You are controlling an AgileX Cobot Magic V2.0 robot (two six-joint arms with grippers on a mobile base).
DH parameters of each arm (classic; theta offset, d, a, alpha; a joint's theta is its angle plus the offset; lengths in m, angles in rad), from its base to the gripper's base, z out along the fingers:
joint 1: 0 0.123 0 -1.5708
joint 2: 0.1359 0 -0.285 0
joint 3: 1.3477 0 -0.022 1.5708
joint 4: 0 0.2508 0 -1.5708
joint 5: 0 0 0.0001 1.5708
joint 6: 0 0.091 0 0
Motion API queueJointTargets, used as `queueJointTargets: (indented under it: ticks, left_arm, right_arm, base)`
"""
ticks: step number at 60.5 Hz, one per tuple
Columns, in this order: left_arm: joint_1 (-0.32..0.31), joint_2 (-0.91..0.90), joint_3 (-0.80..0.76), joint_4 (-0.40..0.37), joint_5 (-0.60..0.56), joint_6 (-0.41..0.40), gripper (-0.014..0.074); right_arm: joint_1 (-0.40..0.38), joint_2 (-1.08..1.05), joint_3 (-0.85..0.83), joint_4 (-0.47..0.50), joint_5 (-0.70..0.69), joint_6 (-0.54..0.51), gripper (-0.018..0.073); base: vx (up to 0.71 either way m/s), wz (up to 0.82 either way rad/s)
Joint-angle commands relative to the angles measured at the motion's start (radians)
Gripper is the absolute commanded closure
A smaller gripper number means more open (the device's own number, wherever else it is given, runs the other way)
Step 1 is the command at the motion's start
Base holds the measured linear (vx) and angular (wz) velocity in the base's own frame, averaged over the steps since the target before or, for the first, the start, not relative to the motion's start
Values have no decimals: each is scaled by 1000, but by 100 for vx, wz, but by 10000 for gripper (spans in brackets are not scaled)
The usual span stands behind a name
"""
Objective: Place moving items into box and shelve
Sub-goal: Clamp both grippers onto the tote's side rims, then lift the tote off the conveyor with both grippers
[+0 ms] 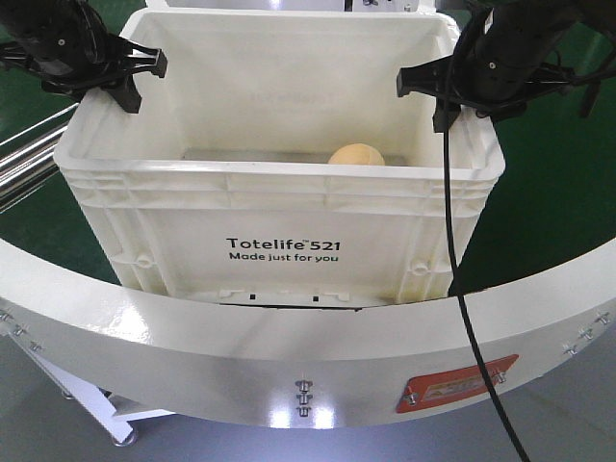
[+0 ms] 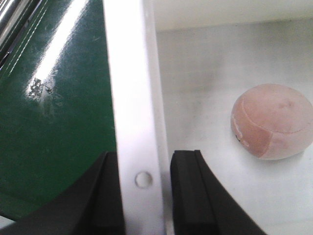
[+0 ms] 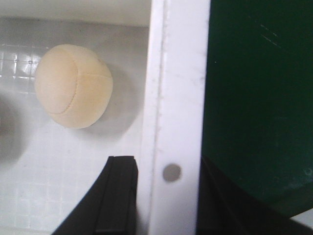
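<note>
The white box [image 1: 279, 173], printed "Totelife 521", stands in front of me. The yellow-orange plush ball [image 1: 356, 154] lies on its floor at the right, also seen in the right wrist view [image 3: 73, 85]. The pink plush ball [image 2: 273, 121] lies inside near the left wall, hidden in the front view. My left gripper [image 1: 144, 79] straddles the left rim [image 2: 129, 98], one finger outside and one inside [image 2: 145, 156], shut on it. My right gripper [image 1: 423, 101] straddles the right rim [image 3: 178, 98] the same way [image 3: 164, 161], shut on it.
The white curved front of my base [image 1: 289, 356] runs right below the box. Green floor [image 1: 539, 221] lies on both sides. Metal rails [image 1: 24, 164] run at the left. A black cable [image 1: 462, 318] hangs down from the right arm.
</note>
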State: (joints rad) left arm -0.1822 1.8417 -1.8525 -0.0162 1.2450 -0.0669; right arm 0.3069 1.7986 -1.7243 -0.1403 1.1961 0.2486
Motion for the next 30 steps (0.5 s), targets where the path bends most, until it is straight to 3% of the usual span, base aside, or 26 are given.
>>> queueJointTargets:
  ticks: [1, 19, 30]
  left_arm:
    - [-2, -53, -32, 16, -4, 4, 456]
    - [-2, -53, -32, 16, -32, 4, 456]
    - [-2, -57, -33, 87, -45, 1, 456]
  right_arm:
    - [-4, -49, -35, -30, -13, -3, 477]
    - [-4, -49, -35, -37, -28, -3, 484]
    - [-4, -59, -40, -58, -54, 5, 484]
  base:
    - [0, 0]
    - [0, 0]
    - [0, 0]
